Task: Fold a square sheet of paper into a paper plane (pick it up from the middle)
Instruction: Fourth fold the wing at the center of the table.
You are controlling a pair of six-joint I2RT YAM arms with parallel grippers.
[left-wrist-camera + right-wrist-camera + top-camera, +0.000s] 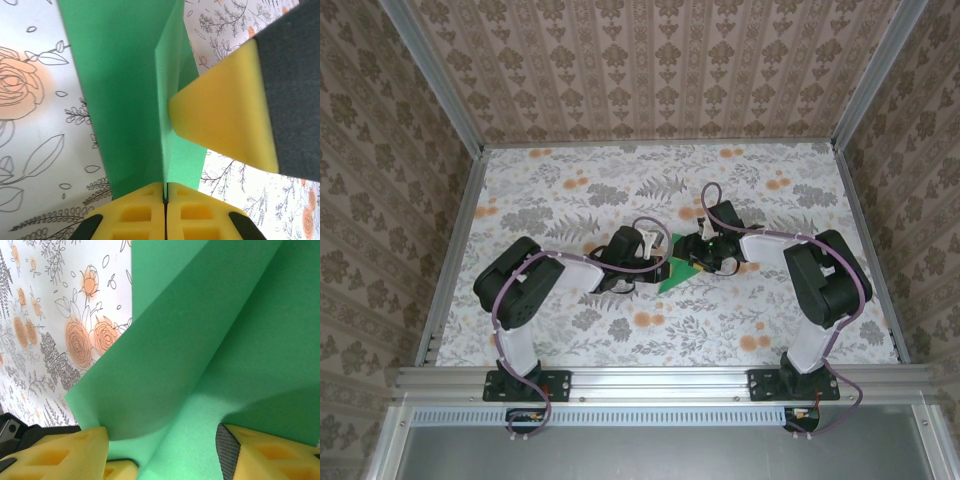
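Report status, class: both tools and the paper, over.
Left tool shut on the creased green paper. Right tool open, paper passing through.

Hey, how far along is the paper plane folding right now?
Done: the thin bright green square sheet of paper looks lifted and bent along one ridge. In hand: the left gripper is shut on that ridge, the right gripper open around the sheet. Left: no pointed dart shape shows, so most folds look undone.

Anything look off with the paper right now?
Nothing torn or dropped. The green paper stands folded upward rather than lying flat. It is pinched in the left end effector and bows loosely between the parted fingers of the right end effector.
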